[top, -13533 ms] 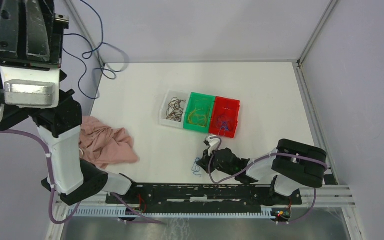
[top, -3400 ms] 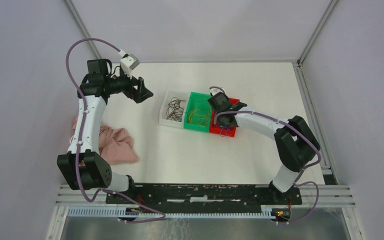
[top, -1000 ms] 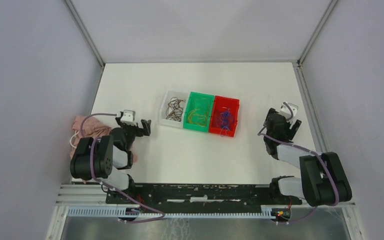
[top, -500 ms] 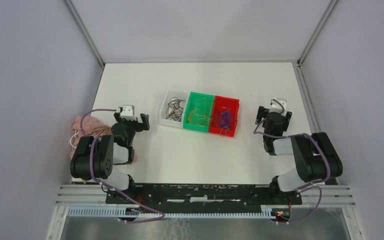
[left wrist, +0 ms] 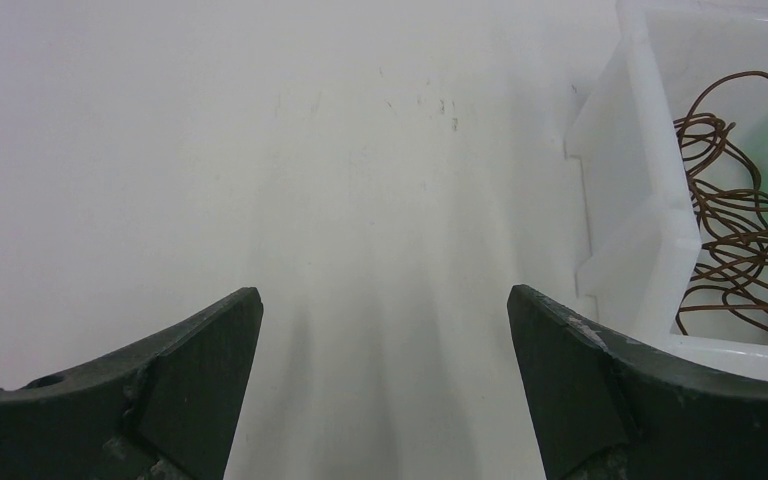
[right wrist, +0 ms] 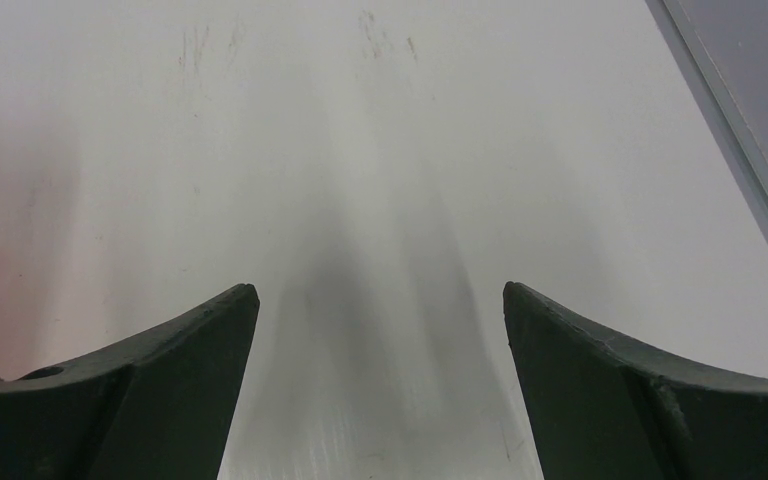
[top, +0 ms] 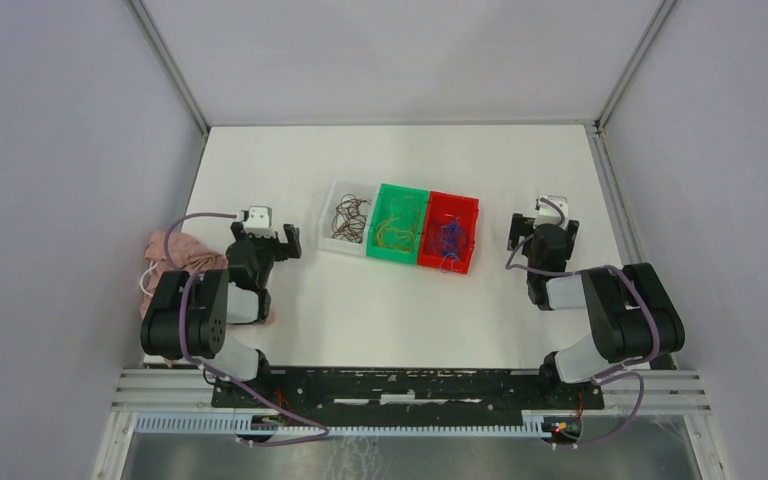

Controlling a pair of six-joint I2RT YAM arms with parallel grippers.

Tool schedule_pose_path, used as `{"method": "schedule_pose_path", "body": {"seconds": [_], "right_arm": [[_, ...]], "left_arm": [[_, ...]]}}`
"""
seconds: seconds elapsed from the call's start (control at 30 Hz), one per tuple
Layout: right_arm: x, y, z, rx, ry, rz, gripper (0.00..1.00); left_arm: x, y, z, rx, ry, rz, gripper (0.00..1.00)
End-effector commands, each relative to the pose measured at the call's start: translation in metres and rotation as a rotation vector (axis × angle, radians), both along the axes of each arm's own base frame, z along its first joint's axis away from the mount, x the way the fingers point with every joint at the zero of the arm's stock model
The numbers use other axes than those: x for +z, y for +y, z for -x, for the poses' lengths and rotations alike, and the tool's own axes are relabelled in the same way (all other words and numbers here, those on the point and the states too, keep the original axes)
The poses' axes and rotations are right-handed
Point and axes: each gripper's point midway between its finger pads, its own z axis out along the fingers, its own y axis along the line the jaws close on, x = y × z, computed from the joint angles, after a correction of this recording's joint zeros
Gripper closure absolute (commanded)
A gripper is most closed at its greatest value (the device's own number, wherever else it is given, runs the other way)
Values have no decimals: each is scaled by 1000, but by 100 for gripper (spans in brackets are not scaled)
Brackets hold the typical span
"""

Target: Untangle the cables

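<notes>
The cables [top: 400, 232] lie sorted by colour in three bins [top: 405, 188], in jumbled heaps, so the left gripper [left wrist: 384, 305] and right gripper [right wrist: 380, 300] flank them, jaws wide and empty.

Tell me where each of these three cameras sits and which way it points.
Top external: above and behind both arms, which show, looking down on the table, three bins and pink cloth.
Left wrist: low on the left gripper, facing forward across the table; open fingers, white bin at right.
Right wrist: low on the right gripper, facing forward over the table; open fingers.
Shared: top and left wrist both show the white bin's brown cables.
</notes>
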Motion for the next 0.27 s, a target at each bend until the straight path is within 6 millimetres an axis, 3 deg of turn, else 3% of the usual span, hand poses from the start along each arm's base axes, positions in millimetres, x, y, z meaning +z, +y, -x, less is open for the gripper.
{"method": "schedule_pose_path", "body": {"seconds": [0.0, 0.23], "right_arm": [[24, 2, -14, 10, -85, -5, 1], [24, 2, -14, 8, -85, -5, 1]], "left_arm": [[18, 4, -7, 27, -61, 11, 1], [18, 4, -7, 42, -60, 3, 1]]}}
